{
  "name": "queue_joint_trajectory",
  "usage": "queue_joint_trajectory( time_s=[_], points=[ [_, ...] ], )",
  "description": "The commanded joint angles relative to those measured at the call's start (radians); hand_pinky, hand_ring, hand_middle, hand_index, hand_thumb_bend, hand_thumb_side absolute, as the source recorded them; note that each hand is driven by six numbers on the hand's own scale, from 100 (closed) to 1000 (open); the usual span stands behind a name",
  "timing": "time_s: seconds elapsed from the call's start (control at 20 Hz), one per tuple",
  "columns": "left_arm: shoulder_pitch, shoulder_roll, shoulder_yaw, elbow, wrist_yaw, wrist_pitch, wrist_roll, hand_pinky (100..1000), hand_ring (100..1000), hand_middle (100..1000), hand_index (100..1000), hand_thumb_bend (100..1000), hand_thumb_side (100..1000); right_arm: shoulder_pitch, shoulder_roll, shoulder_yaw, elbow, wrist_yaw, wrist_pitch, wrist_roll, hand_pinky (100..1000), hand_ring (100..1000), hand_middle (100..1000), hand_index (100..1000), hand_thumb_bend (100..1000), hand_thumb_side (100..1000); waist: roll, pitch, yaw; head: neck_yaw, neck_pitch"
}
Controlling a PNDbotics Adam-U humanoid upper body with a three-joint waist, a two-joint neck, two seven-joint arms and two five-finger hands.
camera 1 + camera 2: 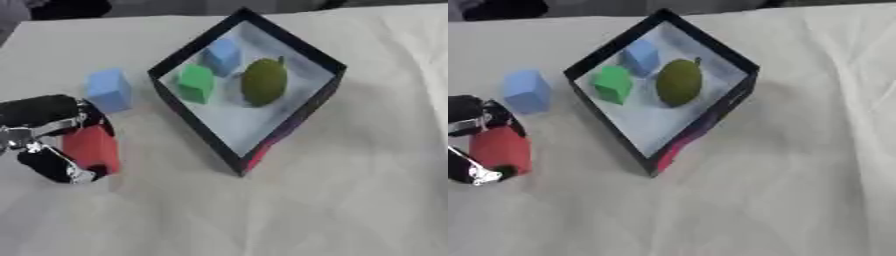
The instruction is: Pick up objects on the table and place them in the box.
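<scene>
Left robot hand point(52, 137) curled round red block point(90, 149) over worktop point(350, 200), left of box point(289, 122) — thumb and fingers wrap both sides, block looks upright and just above the cloth. Right robot hand not in view. Box already holds green block point(195, 83), blue block point(223, 56) and olive-green fruit point(263, 81); another light blue block point(109, 90) sits just beside the box's left wall, near the hand. Step in hand, imo: lift the red one. Do it well — raise straight up before moving across, clear the near black wall, avoid nudging the light blue block, release over the bare front part of box floor.
</scene>
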Motion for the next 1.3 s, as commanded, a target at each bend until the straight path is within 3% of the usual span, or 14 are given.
queue_joint_trajectory(
  time_s=[0.05, 0.3, 0.6, 0.8, 0.85, 0.9, 1.3],
  points=[
    [-0.010, 0.050, 0.074, -0.062, 0.059, -0.011, 0.043, 634, 577, 444, 650, 100, 194, -0.006, -0.027, -0.013, -0.006, -0.007, -0.003, 0.000, 915, 736, 695, 827, 100, 501, 0.011, -0.034, 0.001, -0.003, 0.002],
    [-0.099, 0.033, 0.129, -0.038, 0.274, -0.042, 0.014, 619, 571, 436, 639, 100, 205, -0.014, -0.027, -0.010, -0.006, -0.012, -0.002, 0.003, 915, 736, 695, 827, 100, 504, 0.015, -0.041, -0.012, -0.008, 0.001],
    [-0.146, 0.018, 0.125, 0.001, 0.309, -0.082, -0.014, 609, 567, 434, 634, 100, 189, -0.022, -0.029, -0.005, -0.008, -0.018, -0.003, 0.007, 915, 736, 691, 827, 100, 508, 0.016, -0.046, -0.022, -0.009, -0.004],
    [-0.236, -0.051, 0.106, -0.005, 0.306, -0.139, -0.038, 607, 566, 434, 636, 100, 177, -0.060, -0.029, 0.015, -0.009, -0.033, -0.002, 0.024, 914, 736, 691, 827, 100, 512, 0.025, -0.049, -0.071, 0.011, -0.019],
    [-0.262, -0.067, 0.100, 0.011, 0.303, -0.155, -0.045, 607, 566, 434, 636, 100, 389, -0.066, -0.028, 0.017, -0.009, -0.036, -0.002, 0.027, 914, 736, 690, 827, 100, 572, 0.026, -0.049, -0.077, 0.014, -0.021],
    [-0.289, -0.085, 0.094, 0.029, 0.303, -0.171, -0.052, 606, 566, 434, 637, 100, 176, -0.072, -0.027, 0.019, -0.009, -0.039, -0.002, 0.028, 914, 736, 690, 827, 100, 516, 0.028, -0.049, -0.085, 0.020, -0.023],
    [-0.486, -0.233, 0.058, 0.235, 0.228, -0.303, -0.098, 616, 576, 459, 640, 100, 146, -0.132, -0.014, 0.038, -0.019, -0.064, 0.006, 0.052, 915, 738, 692, 827, 100, 524, 0.038, -0.036, -0.136, 0.043, -0.036]
  ],
)
